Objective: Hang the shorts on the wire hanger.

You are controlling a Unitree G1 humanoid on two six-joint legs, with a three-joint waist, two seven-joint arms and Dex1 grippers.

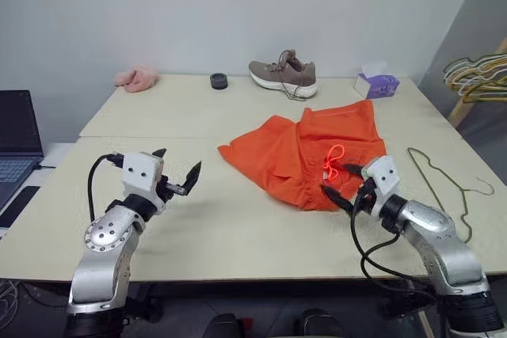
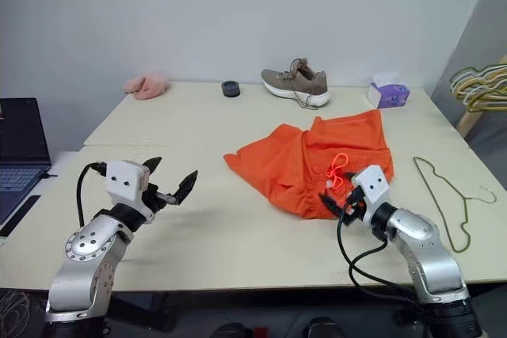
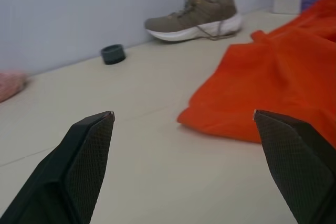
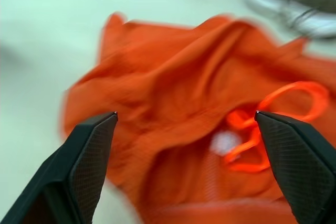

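Orange shorts (image 1: 309, 156) lie rumpled mid-table, the wire hanger (image 1: 444, 187) flat beside them on the right, while the right gripper (image 1: 342, 182) hovers at their near edge and the left gripper (image 1: 176, 170) well apart, both jaws spread wide

The laptop (image 1: 16, 144) left of the table (image 1: 198, 219) is cut off (only part of it shows); the shorts (image 4: 184, 129) are blurred.

Counter (image 1: 238, 235) back edge: pink fluffy item (image 1: 136, 78), black ring (image 1: 219, 81), brown sneaker (image 1: 283, 74), purple tissue box (image 1: 375, 85). Laptop (image 1: 17, 144) far left, pastel hangers (image 1: 478, 77) far right.
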